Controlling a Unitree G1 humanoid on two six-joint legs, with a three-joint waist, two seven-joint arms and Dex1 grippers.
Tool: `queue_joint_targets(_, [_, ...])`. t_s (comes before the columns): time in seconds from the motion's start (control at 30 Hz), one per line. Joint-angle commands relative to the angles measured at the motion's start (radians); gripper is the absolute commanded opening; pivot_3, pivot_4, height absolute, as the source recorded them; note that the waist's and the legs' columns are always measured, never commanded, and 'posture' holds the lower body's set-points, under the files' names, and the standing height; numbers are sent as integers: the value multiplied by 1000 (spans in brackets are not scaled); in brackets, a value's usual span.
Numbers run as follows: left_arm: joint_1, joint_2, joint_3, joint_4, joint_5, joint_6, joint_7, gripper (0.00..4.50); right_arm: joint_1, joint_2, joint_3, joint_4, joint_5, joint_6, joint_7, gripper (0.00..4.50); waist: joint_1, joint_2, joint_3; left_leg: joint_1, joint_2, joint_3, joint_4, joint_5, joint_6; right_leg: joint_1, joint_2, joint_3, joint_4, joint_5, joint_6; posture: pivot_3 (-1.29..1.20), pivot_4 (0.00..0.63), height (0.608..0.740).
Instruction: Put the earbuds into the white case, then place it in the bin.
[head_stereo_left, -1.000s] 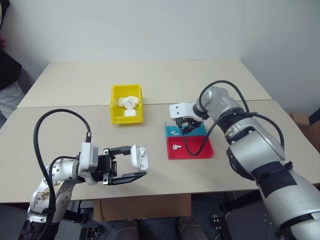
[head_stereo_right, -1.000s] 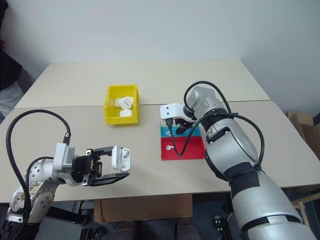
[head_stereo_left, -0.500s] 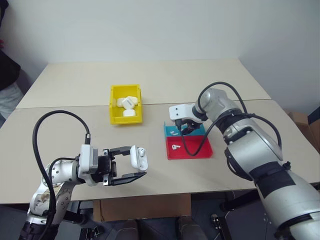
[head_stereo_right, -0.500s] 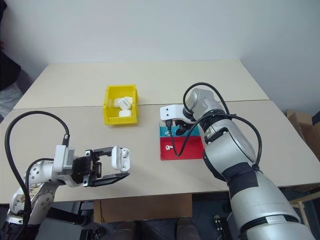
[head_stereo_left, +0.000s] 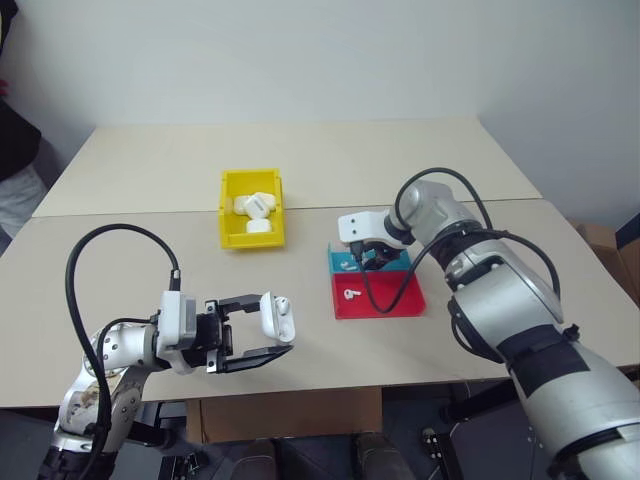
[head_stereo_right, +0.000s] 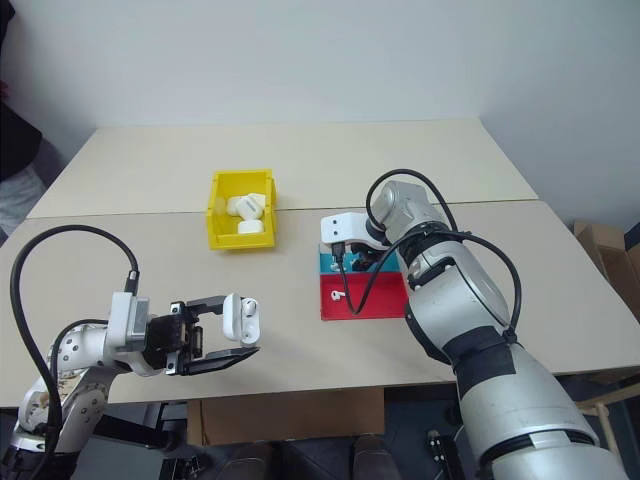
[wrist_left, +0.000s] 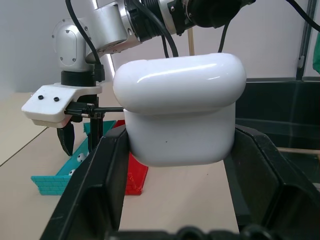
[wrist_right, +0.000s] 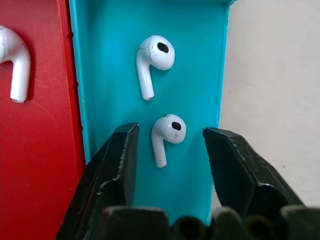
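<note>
Counting 4 earbuds (wrist_right: 155, 52); 1 held case (wrist_left: 179, 107)

Bare lab or test room: 2 plain beige tables (head_stereo_left: 330, 160), blank white wall (head_stereo_left: 320, 50).

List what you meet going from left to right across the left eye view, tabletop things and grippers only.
left gripper holding the white case → yellow bin → red tray with one earbud, below the blue tray where the right gripper reaches down.

Earbuds (wrist_right: 161, 52): four. Cases (wrist_left: 180, 107): several. Trays (head_stereo_left: 380, 297): two. Bin (head_stereo_left: 251, 208): one.
</note>
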Motion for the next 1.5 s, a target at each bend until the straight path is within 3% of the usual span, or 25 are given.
queue_joint_targets(0.03, [-1, 9, 22, -40, -6, -14, 9, 2776, -2, 1, -19, -6, -1, -1, -7, 1662, 0, 0, 0, 0, 0, 0, 0, 0, 0, 0, 0, 0, 0, 0, 0, 0, 150, 740])
queue_joint_targets(0.57, [3, 23, 18, -58, -6, -2, 31, 2776, 2, 5, -17, -7, -6, -10, -5, 1662, 0, 0, 0, 1, 0, 0, 0, 0, 0, 0, 0, 0, 1, 0, 0, 0, 150, 740])
queue_joint_targets(0.7, [3, 25, 18, -61, -6, 2, 35, 2776, 6, 6, -17, -8, -7, -15, -8, 793, 0, 0, 0, 1, 0, 0, 0, 0, 0, 0, 0, 0, 1, 0, 0, 0, 150, 740])
queue_joint_targets(1.13, [-48, 12, 12, -51, -23, 29, 62, 2776, -29, -33, -74, -35, 36, -16, -9, 793, 1, 0, 0, 1, 0, 0, 0, 0, 0, 1, 0, 0, 1, 0, 0, 0, 150, 740])
queue_joint_targets(1.33, [-141, -18, -9, -41, -45, 54, 70, 2776, -80, -150, -283, -246, 231, 124, 93, 793, 3, 1, 1, 0, 0, 0, 0, 0, 0, 0, 0, 0, 1, 0, 0, 0, 150, 740])
queue_joint_targets(1.43, [-189, -33, -24, -35, -55, 74, 79, 2776, -10, -232, -394, -540, 348, 358, 146, 793, 6, 1, 1, 0, 0, 0, -1, 0, 0, 1, 0, 0, 1, -1, 0, 0, 150, 740])
queue_joint_targets(1.5, [-224, -49, -34, -31, -62, 86, 88, 2776, 77, -285, -508, -830, 476, 627, 161, 793, 12, 1, 1, 0, 0, -1, -1, 0, 0, 1, 0, 0, 0, -1, 0, 0, 150, 740])
